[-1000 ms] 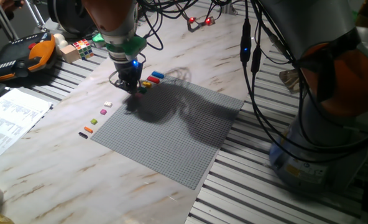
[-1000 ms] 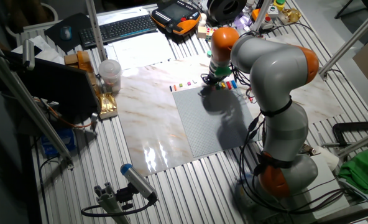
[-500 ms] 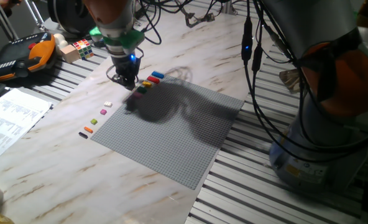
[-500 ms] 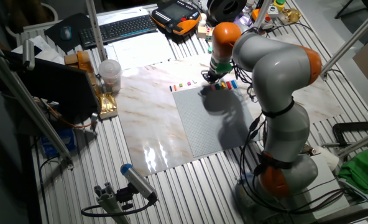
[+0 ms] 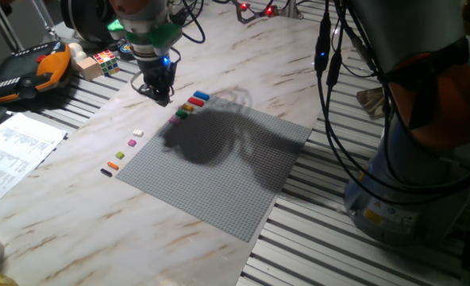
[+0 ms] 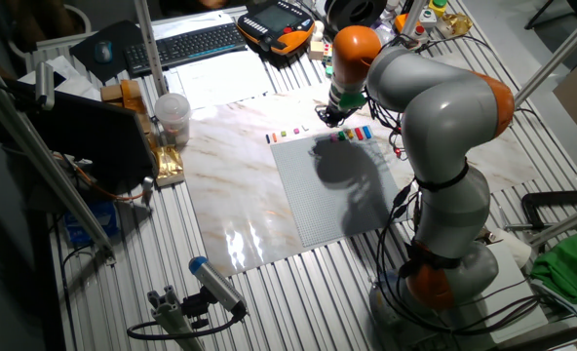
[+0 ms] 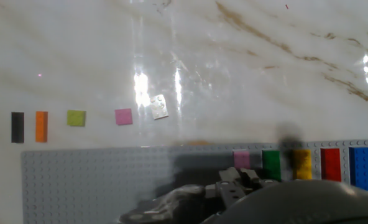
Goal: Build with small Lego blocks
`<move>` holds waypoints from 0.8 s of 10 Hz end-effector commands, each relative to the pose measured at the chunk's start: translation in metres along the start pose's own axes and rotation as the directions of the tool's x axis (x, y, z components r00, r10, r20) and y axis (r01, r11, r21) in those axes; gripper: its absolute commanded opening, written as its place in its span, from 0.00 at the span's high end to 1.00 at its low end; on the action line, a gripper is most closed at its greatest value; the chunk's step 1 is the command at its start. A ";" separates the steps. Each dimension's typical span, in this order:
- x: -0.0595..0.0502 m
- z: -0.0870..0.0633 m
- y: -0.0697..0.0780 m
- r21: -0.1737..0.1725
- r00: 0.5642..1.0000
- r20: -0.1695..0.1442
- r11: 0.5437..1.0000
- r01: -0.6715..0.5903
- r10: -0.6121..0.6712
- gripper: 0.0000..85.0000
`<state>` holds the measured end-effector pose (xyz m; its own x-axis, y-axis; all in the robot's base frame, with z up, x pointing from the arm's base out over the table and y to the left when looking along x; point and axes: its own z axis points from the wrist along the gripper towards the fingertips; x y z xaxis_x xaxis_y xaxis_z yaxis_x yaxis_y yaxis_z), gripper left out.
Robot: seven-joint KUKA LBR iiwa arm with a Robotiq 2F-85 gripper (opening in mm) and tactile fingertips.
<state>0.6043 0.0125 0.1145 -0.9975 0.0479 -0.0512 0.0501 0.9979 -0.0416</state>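
Note:
The grey baseplate (image 5: 219, 175) (image 7: 97, 180) lies on the marble table. Along its far edge stand a pink (image 7: 242, 158), green (image 7: 271, 165), yellow (image 7: 301, 163), red (image 7: 331, 164) and blue (image 7: 359, 168) small Lego block in a row. Loose on the table lie a white (image 7: 160, 106), pink (image 7: 123, 116), lime (image 7: 76, 118), orange (image 7: 41, 126) and black (image 7: 17, 126) block. My gripper (image 5: 161, 97) (image 6: 326, 115) hangs above the table just off the plate's far corner, beside the row. Its fingertips are too small and dark to read, and nothing shows between them.
A multicoloured puzzle cube (image 5: 105, 60) and an orange-and-black pendant (image 5: 28, 71) sit at the far left. A printed sheet (image 5: 13, 151) lies at the left edge. Black cables (image 5: 330, 95) hang on the right. A keyboard (image 6: 186, 44) and a cup (image 6: 172, 117) stand beyond the marble.
My gripper has risen from the plate's far edge by the pink block, almost straight up. The blocks have not moved.

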 end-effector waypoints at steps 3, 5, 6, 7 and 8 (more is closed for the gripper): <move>0.002 -0.006 -0.001 -0.017 1.000 0.003 1.000 -0.002 0.002 0.99; 0.000 -0.016 -0.004 -0.026 1.000 0.004 1.000 0.002 -0.002 0.99; 0.001 -0.017 -0.002 -0.026 1.000 0.008 1.000 0.003 -0.003 0.99; 0.003 -0.018 -0.002 -0.017 1.000 0.018 1.000 0.011 -0.011 0.99; 0.004 -0.019 -0.003 -0.022 1.000 0.021 1.000 -0.003 0.003 0.99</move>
<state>0.5989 0.0107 0.1332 -0.9961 0.0524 -0.0715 0.0535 0.9985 -0.0144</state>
